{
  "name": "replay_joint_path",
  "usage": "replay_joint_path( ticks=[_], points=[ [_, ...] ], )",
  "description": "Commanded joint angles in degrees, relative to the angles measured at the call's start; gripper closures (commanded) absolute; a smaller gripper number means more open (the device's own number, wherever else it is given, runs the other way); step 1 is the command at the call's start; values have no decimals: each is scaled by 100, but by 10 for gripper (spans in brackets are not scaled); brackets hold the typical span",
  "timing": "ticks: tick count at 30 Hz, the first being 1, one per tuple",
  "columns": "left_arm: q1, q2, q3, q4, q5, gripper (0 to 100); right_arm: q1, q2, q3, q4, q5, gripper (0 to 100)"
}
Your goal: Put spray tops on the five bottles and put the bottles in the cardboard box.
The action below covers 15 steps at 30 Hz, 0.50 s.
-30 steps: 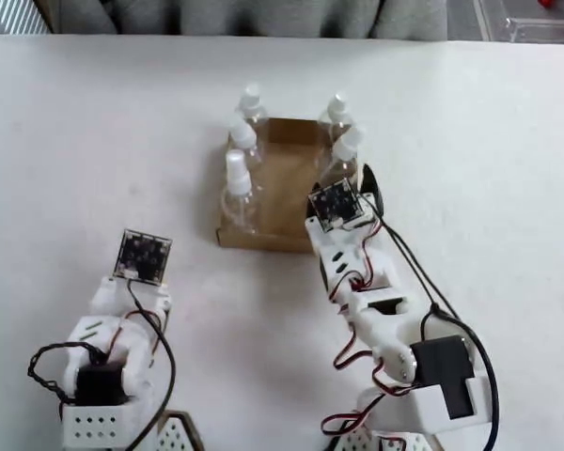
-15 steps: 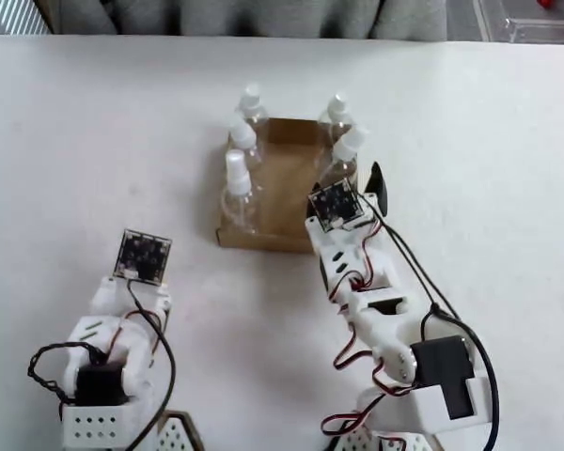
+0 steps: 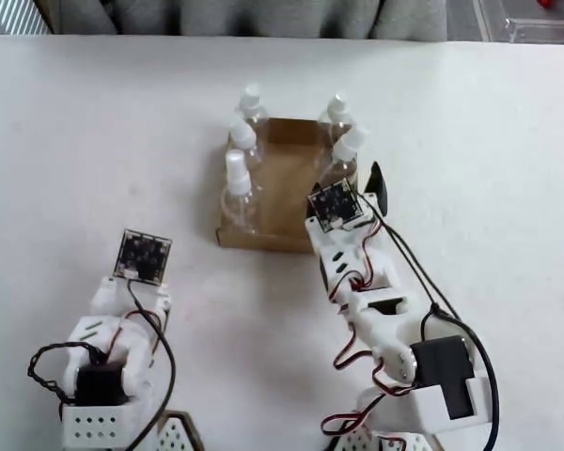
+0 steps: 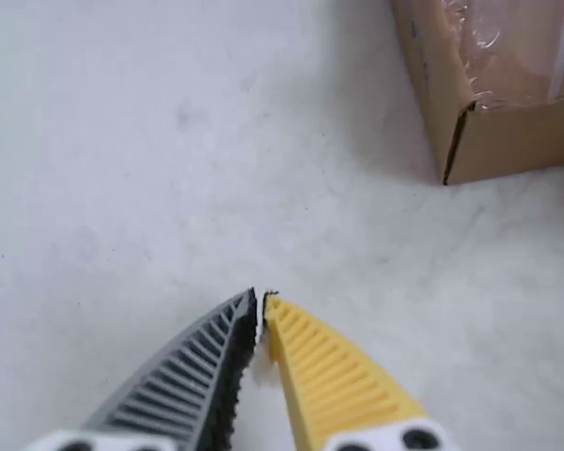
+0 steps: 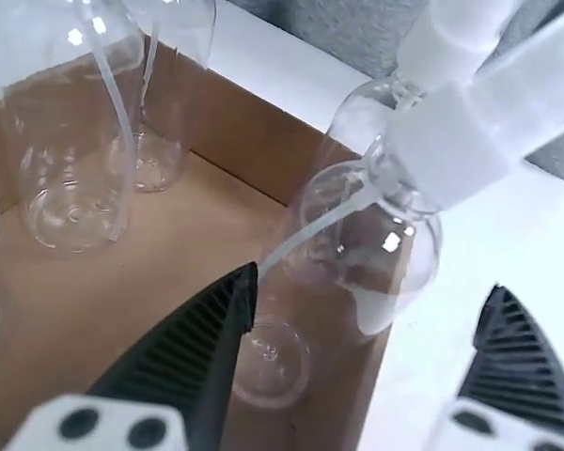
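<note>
Five clear plastic bottles with white spray tops stood upright inside the shallow brown cardboard box point(image 3: 280, 188) at the middle of the white table point(image 3: 94, 122). Three lined the wall nearer the left arm: a far one point(image 3: 251, 103), a middle one point(image 3: 242, 139) and a near one point(image 3: 237, 184). Two stood along the opposite wall, the far one point(image 3: 336, 111) and the near one point(image 3: 346, 150). The right arm point(image 3: 376, 301) stretched forward to the box's near right corner. Its gripper point(image 5: 371, 291) had its black ribbed fingers spread wide, one over the box floor and the other outside over the table. They straddled the cardboard wall, with the near right bottle point(image 5: 367, 244) between them and not clamped. That bottle's thin dip tube point(image 5: 310, 230) ran down through its clear body, and its white top point(image 5: 451, 141) loomed close to the wrist camera. The left arm point(image 3: 122, 310) sat folded back, well apart from the box. Its gripper point(image 4: 261, 299) pointed down at bare table, the grey finger and the yellow finger pressed together with nothing between them, and a near corner of the box point(image 4: 461, 141) lay beyond it.
</note>
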Motion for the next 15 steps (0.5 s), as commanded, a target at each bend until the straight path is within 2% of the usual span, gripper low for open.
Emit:
replay_joint_path(
  ticks=[1,15],
  points=[
    [-31,-13,-9,9,-44,976,-40,-145,-35,-119,26,679],
    [-31,-13,-9,9,-44,976,13,-145,-26,-119,26,678]
  ],
)
